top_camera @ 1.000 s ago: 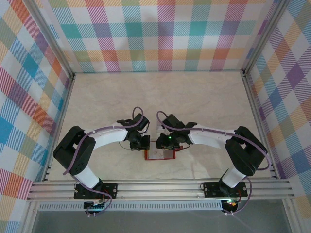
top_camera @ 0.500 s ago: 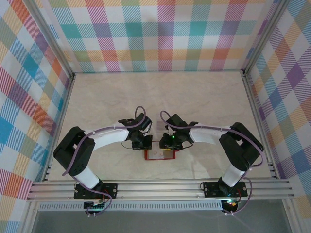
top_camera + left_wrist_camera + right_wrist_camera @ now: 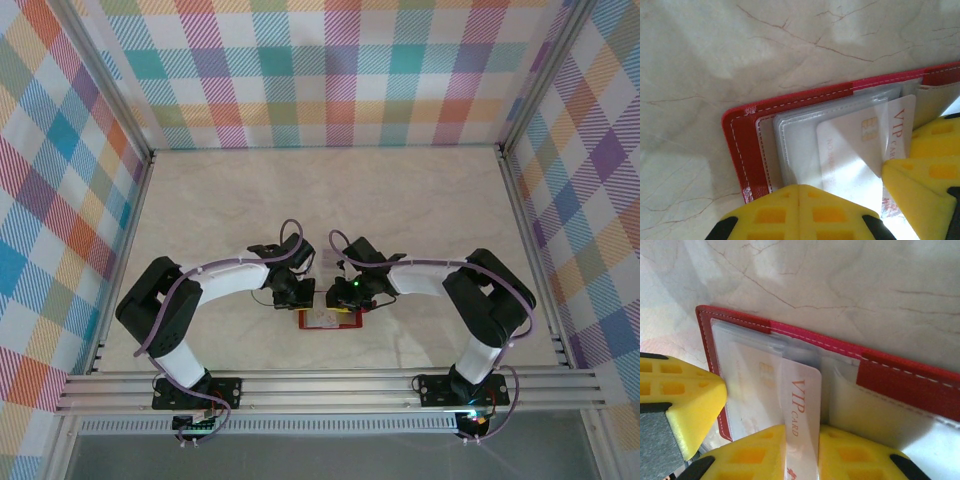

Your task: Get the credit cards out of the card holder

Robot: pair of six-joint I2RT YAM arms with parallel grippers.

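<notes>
The table [image 3: 330, 200] is pale cream marble with thin brown veins. Bright plaid walls [image 3: 330, 70] box it in on three sides, and aluminium rails [image 3: 330, 385] run along the near edge. The red card holder [image 3: 737, 145] lies open and flat near those rails, between the two arms, with white stitching along its border and clear pockets [image 3: 795, 145] inside.

A white credit card [image 3: 802, 405] sticks partway out of the holder, printed "VIP CARD" in red-orange letters. The part of it with a gold chip sits under the plastic; its small print is too faint to read.

The right gripper [image 3: 802, 440] stands over the holder, its yellow fingers drawn narrow with the VIP card between them, still closing on it. The left gripper [image 3: 799, 195] has its fingers pressed together and rests at the holder's pocket edge.
</notes>
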